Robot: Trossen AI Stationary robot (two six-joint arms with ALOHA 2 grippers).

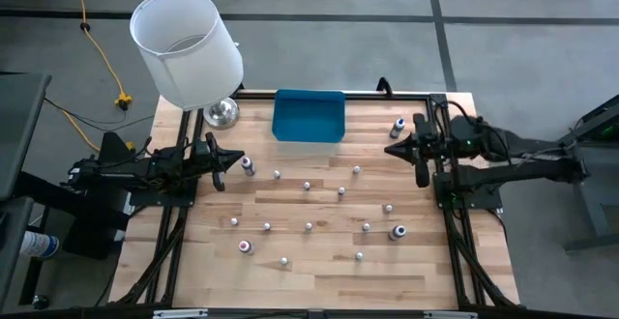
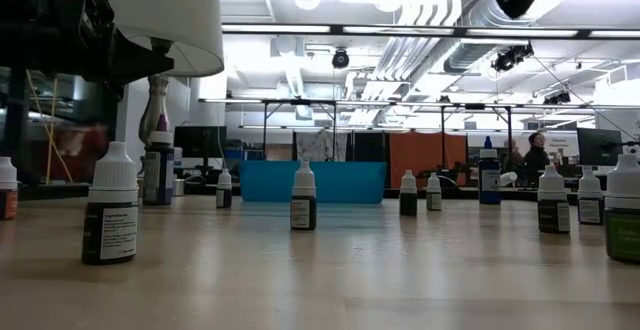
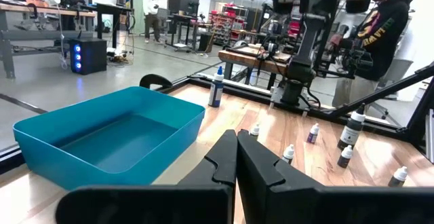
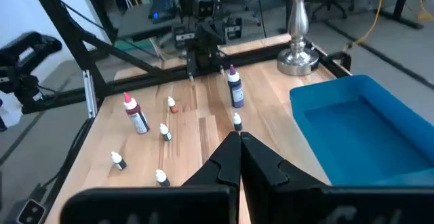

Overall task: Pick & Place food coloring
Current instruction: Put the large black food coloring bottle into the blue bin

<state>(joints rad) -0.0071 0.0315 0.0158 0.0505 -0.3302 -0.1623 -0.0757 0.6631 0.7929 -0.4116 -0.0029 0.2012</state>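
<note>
Two people [image 3: 380,27], left wrist; a person also in low

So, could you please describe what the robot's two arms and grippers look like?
Both arms are dark, nearly black, built of slim jointed links with black cables running along them. The left gripper and right gripper each end in two dark, wedge-shaped fingers that taper to a point. A small green light shows on the right arm near its wrist.

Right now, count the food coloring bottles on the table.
15. One bottle beside the right gripper, one beside the left gripper, thirteen scattered across the table in front of the blue tray. The arms may hide more.
</note>
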